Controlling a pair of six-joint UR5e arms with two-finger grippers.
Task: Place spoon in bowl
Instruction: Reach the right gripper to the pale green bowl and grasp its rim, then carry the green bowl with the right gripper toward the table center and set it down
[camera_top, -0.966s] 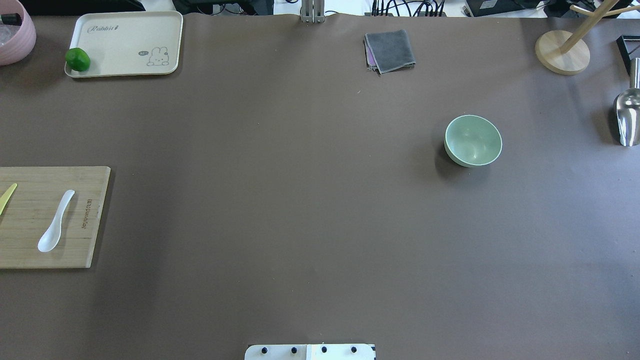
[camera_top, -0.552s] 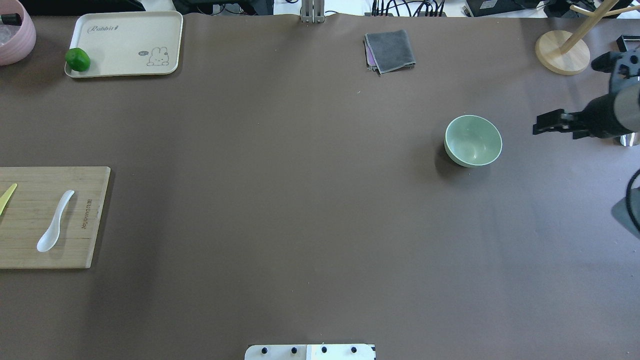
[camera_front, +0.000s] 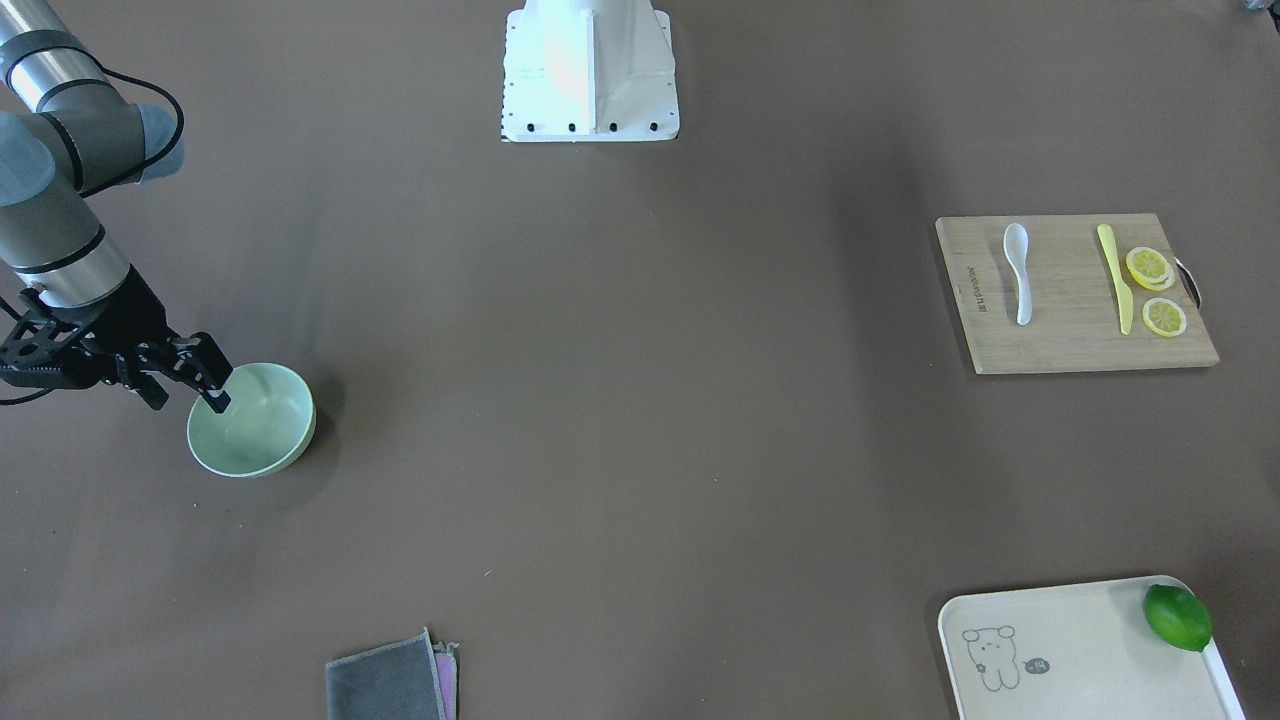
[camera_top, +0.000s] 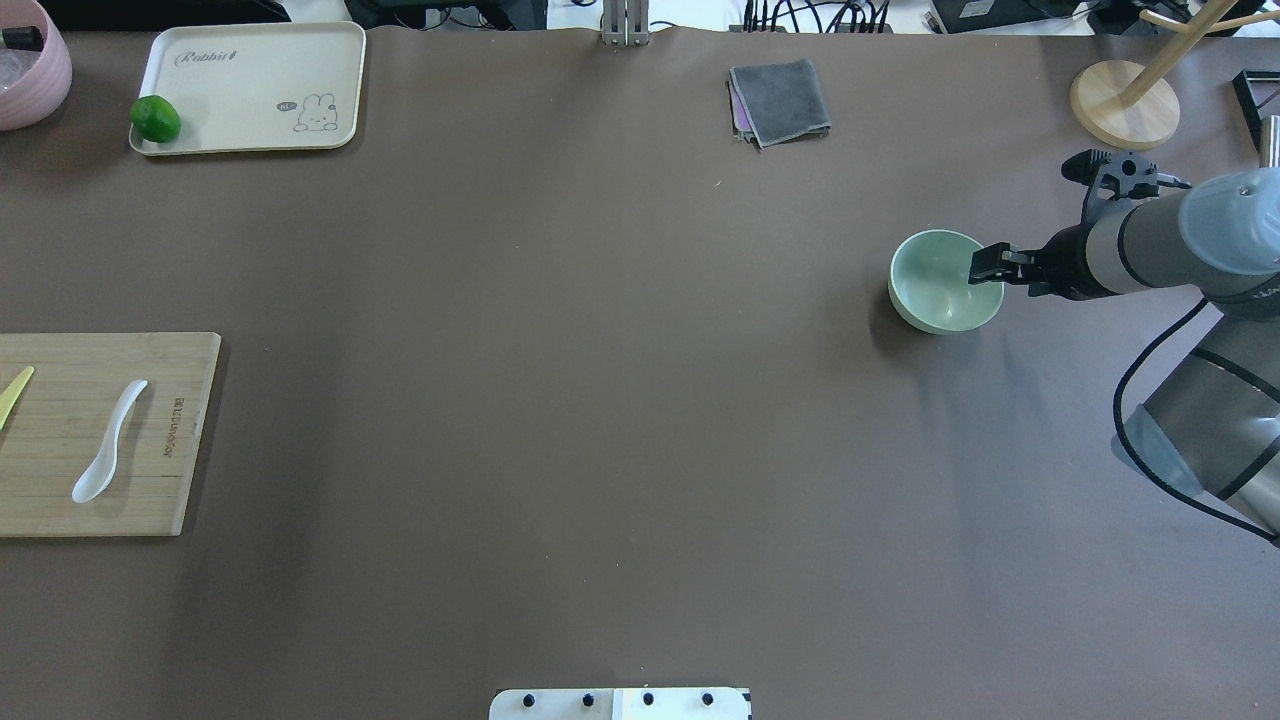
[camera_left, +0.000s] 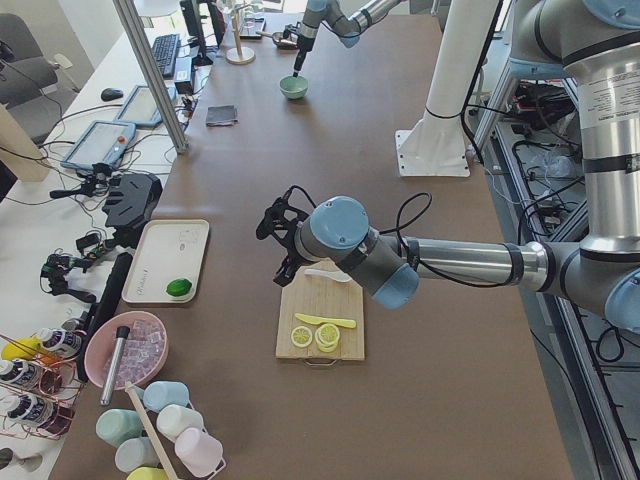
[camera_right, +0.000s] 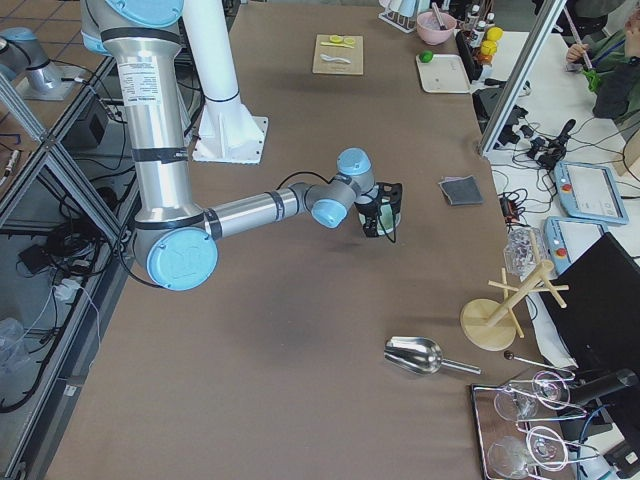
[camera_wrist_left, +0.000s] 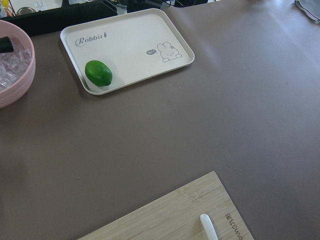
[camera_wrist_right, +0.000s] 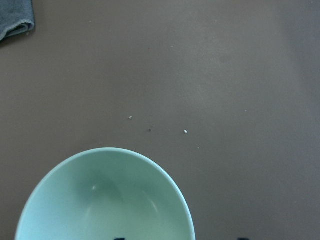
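- The small glossy white soup spoon (camera_top: 108, 445) lies on the bamboo cutting board (camera_top: 50, 505), well apart from the round mint-green bowl (camera_top: 930, 292).
- The right gripper (camera_front: 190, 397) hangs spread across the bowl's rim.
- The left gripper (camera_left: 282, 265) hovers over the board; I cannot tell its grip.

We see the table (camera_top: 600, 400) from above behind the robot's base (camera_top: 620, 703) and, mirrored, from across it; both share the bowl (camera_top: 945, 281) and cutting board (camera_top: 60, 470). Two end cameras look lengthwise; wrist cameras hover close over tray (camera_wrist_left: 130, 50) and bowl.
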